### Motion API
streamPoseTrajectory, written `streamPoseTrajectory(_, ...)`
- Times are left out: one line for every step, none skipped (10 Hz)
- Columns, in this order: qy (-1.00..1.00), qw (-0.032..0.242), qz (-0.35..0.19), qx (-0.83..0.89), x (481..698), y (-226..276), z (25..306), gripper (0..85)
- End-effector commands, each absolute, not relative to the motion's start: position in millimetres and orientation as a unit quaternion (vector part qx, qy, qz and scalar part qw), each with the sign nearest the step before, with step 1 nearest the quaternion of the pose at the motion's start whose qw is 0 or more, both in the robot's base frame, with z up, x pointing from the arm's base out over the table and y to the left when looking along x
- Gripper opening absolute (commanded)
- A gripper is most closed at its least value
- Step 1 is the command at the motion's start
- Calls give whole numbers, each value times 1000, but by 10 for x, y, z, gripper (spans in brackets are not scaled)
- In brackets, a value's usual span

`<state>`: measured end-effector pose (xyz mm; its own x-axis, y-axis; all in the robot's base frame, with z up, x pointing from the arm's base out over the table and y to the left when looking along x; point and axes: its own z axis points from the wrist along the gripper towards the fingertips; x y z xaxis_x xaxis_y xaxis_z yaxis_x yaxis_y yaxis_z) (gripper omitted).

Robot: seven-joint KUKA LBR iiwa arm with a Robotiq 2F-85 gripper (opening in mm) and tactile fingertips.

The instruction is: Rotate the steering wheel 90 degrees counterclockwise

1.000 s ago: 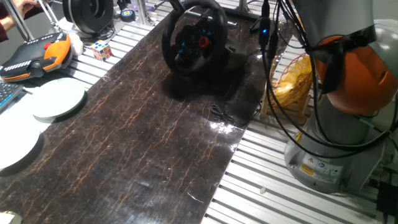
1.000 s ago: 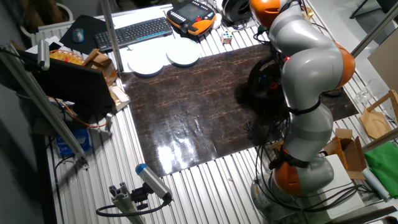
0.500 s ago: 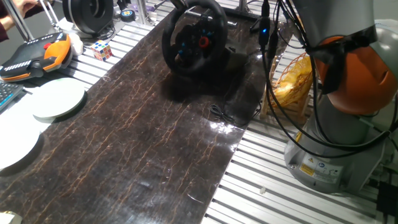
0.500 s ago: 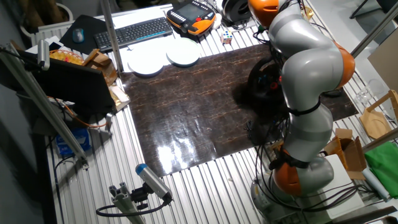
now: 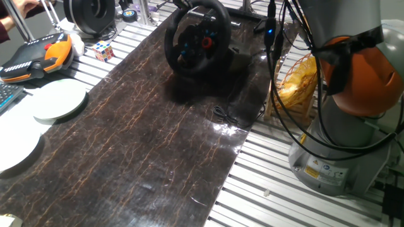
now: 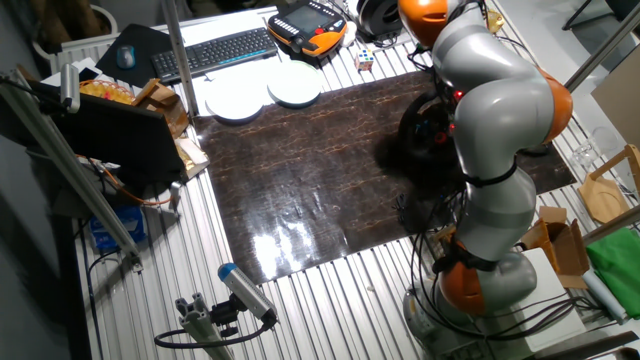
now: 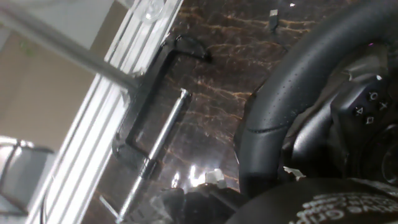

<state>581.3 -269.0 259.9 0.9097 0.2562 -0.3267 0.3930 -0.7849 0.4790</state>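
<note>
The steering wheel (image 5: 197, 38) stands upright on its black base at the far end of the dark marble-patterned mat (image 5: 126, 145), its hub showing small blue and red buttons. In the other fixed view the wheel (image 6: 423, 125) is mostly hidden behind my arm (image 6: 495, 110). The hand view is very close to the thick black rim (image 7: 280, 106), with the hub's button pad (image 7: 364, 106) at the right. No finger shows clearly in any view, but the gripper is about half open; I cannot tell whether it touches the rim.
A metal clamp (image 7: 155, 134) sits at the mat's edge beside the wheel. A Rubik's cube (image 5: 104, 50), an orange-black pendant (image 5: 38, 55), white plates (image 5: 60, 101) and a black ring device (image 5: 91, 14) lie to the left. Loose cable (image 5: 224, 116) and my robot base (image 5: 341, 157) are to the right.
My arm's upper joint has shifted very slightly in the other fixed view. The steering wheel looks the same.
</note>
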Motion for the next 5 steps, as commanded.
streamPoseTrajectory(163,281,-123,938,5803,-2690,2593,487)
streamPoseTrajectory(160,282,-124,938,5792,-2687,2580,487)
streamPoseTrajectory(162,279,-125,938,5789,-2693,2560,480)
streamPoseTrajectory(163,271,-122,941,5788,-2711,2533,473)
streamPoseTrajectory(164,270,-118,941,5780,-2720,2500,470)
